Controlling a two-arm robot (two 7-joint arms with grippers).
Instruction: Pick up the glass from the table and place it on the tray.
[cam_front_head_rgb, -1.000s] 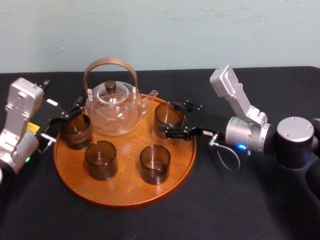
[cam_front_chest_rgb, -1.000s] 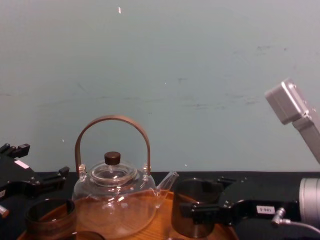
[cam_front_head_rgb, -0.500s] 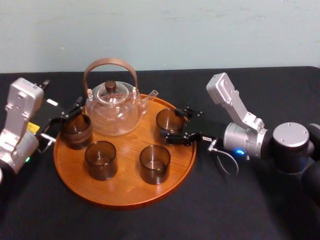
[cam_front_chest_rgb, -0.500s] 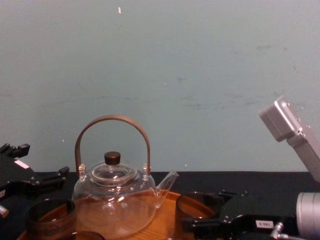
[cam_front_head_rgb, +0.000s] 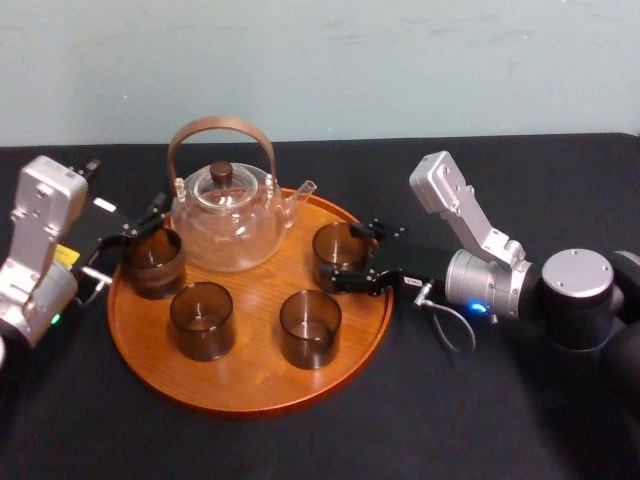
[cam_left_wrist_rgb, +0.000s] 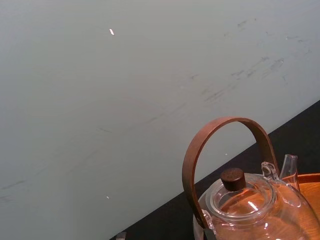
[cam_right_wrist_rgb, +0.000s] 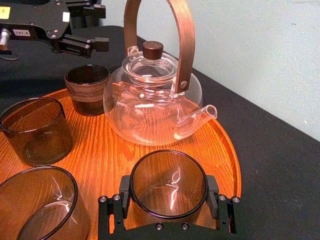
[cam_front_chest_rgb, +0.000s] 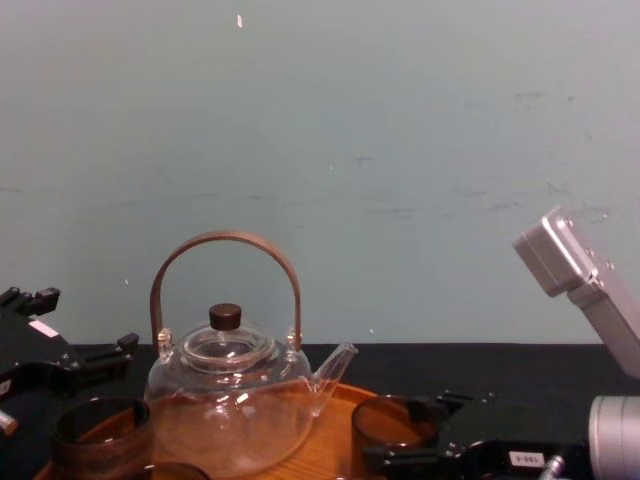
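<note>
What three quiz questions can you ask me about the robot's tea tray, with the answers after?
1. How many smoky-brown glasses stand on the wooden tray?
2. True or false: the glass teapot has its lid on.
3. Where is the glass between the fingers of the right gripper? A standing on the tray; B inside the teapot; C stacked in another glass.
Key: 1 four; 2 true; 3 A.

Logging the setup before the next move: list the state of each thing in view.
the tray, flat on the table, loaded.
the glass, upright on the tray, gripped.
teapot, upright, lid on.
three other glasses, upright, empty.
right gripper, shut on the glass.
left gripper, open, at the tray's left edge.
</note>
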